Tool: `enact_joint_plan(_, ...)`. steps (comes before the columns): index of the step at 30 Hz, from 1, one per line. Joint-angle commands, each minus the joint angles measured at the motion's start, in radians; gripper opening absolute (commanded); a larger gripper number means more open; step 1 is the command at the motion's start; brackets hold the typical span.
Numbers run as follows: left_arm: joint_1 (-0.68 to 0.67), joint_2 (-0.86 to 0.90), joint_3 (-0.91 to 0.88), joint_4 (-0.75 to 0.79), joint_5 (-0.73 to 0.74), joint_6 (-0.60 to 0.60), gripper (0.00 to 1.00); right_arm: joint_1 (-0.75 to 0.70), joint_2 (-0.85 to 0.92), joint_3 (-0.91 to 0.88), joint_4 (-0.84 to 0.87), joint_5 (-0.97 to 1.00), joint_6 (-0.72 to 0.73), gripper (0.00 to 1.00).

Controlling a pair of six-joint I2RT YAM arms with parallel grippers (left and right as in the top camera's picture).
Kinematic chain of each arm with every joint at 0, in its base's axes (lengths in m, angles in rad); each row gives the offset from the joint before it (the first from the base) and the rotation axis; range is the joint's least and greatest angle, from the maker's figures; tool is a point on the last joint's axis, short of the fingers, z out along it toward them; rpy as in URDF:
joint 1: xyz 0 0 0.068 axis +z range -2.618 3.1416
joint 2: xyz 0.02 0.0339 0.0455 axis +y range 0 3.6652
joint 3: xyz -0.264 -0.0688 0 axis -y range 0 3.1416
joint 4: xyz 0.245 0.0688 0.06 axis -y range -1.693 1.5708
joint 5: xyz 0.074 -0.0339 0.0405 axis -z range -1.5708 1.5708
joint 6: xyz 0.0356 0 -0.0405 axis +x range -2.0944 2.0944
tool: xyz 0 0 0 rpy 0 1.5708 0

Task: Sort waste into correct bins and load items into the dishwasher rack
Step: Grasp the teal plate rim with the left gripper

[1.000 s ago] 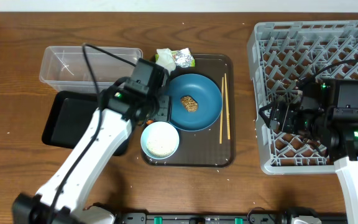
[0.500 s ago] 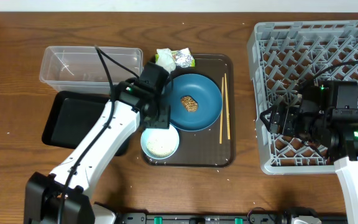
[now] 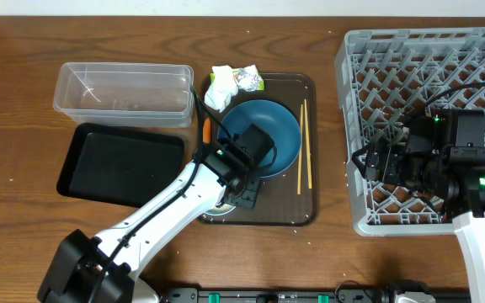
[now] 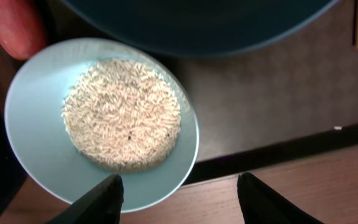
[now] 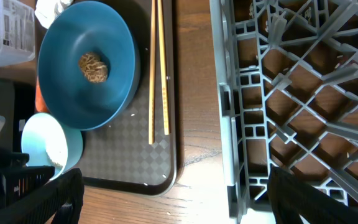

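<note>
A white bowl (image 4: pixel 30 124) with pale blue outside holds loose rice (image 4: pixel 120 115) on the brown serving tray (image 3: pixel 306 210). My left gripper (image 4: pixel 182 199) hangs open over the bowl's near rim, one finger above the bowl and one above the table. The blue plate (image 5: pixel 67 93) carries the brown lump (image 5: pixel 94 67). Chopsticks (image 3: pixel 305 145) lie right of the plate. Tissue (image 3: pixel 220 84) and wrapper (image 3: pixel 249 80) sit at the tray's back. The carrot (image 3: pixel 206 130) lies left of the plate. My right gripper (image 5: pixel 185 199) is open and empty at the rack's (image 3: pixel 428 67) left edge. No cups are in view.
The clear tub (image 3: pixel 125 93) stands at the back left with the black tray (image 3: pixel 120 164) in front of it. My left arm crosses the table's front and hides most of the bowl and part of the plate in the overhead view.
My left gripper has moved right and toward the front, from beside the plate's left edge to above the bowl. The carrot is now uncovered. The right arm has not moved.
</note>
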Motion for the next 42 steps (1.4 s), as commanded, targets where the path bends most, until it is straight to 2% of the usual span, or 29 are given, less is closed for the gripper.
enact_joint_plan(1, 0.004, -0.003, -0.004, 0.035, -0.075, -0.021, 0.60, 0.016, -0.004, 0.011, -0.003, 0.010, -0.016, 0.88)
enact_joint_plan(6, 0.050, -0.003, -0.004, 0.172, -0.179, -0.019, 0.60, 0.016, -0.004, 0.011, -0.004, 0.010, -0.016, 0.88)
enact_joint_plan(13, 0.188, 0.021, -0.004, 0.379, -0.137, -0.006, 0.59, 0.016, -0.004, 0.011, -0.007, 0.010, -0.016, 0.88)
enact_joint_plan(18, 0.262, 0.086, -0.004, 0.424, -0.018, -0.006, 0.55, 0.016, -0.004, 0.011, -0.010, 0.010, -0.016, 0.88)
enact_joint_plan(22, 0.270, 0.164, -0.004, 0.444, -0.019, 0.005, 0.54, 0.016, -0.004, 0.011, -0.007, 0.010, -0.011, 0.88)
enact_joint_plan(27, 0.268, 0.246, -0.004, 0.478, -0.003, 0.006, 0.48, 0.016, -0.004, 0.011, -0.007, 0.010, -0.001, 0.88)
enact_joint_plan(32, 0.268, 0.282, -0.004, 0.513, -0.005, 0.010, 0.35, 0.016, -0.003, 0.011, -0.008, 0.010, -0.001, 0.88)
enact_joint_plan(34, 0.268, 0.296, -0.004, 0.524, -0.004, 0.009, 0.33, 0.016, -0.003, 0.011, -0.009, 0.010, -0.001, 0.88)
enact_joint_plan(38, 0.268, 0.307, -0.004, 0.529, -0.004, 0.010, 0.06, 0.016, -0.003, 0.011, -0.008, 0.010, -0.001, 0.88)
enact_joint_plan(42, 0.270, 0.294, 0.004, 0.538, -0.003, 0.009, 0.06, 0.016, -0.003, 0.011, -0.011, 0.010, -0.002, 0.88)
